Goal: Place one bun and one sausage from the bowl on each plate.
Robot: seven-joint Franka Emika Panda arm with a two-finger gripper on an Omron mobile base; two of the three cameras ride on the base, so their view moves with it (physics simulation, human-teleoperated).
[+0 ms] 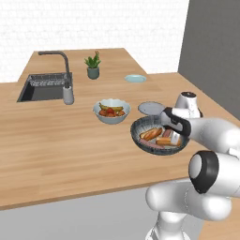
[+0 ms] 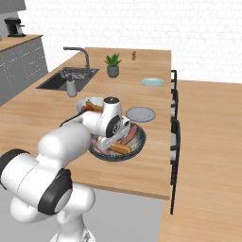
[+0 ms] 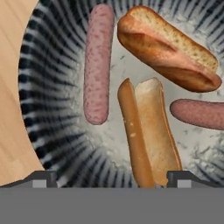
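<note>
The split bun (image 3: 148,131) lies nearest the hand camera, lengthwise between the two dark fingertips (image 3: 43,178), which stand wide apart with nothing between them. It rests in the middle of the bowl (image 3: 48,109), cut face up, its near end running under the bottom edge of the view. Across the bowl's centre from it lies a second bun (image 3: 168,48), crust up and slanted. One sausage (image 3: 97,63) lies alongside the split bun on the side of the bowl's ribbed wall; a second sausage (image 3: 199,113) lies at the opposite side, just beside the bun's other flank.

The step in hand appears to be picking this split bun. To do it well, the jaws should descend straight, straddling the bun across its narrow width near mid-length, and close gently, since a soft bun would likely squash or fold at its hinge. Keeping clear of the flanking sausages matters, as a fingertip might nudge one.

Beyond the bowl on the bench (image 1: 56,140), the nearer plate (image 1: 151,108) sits just beside the bowl's far rim, bare; the other plate (image 1: 135,78) lies farther off. A fruit bowl (image 1: 111,111) stands near the bowl towards the sink (image 1: 42,86).
</note>
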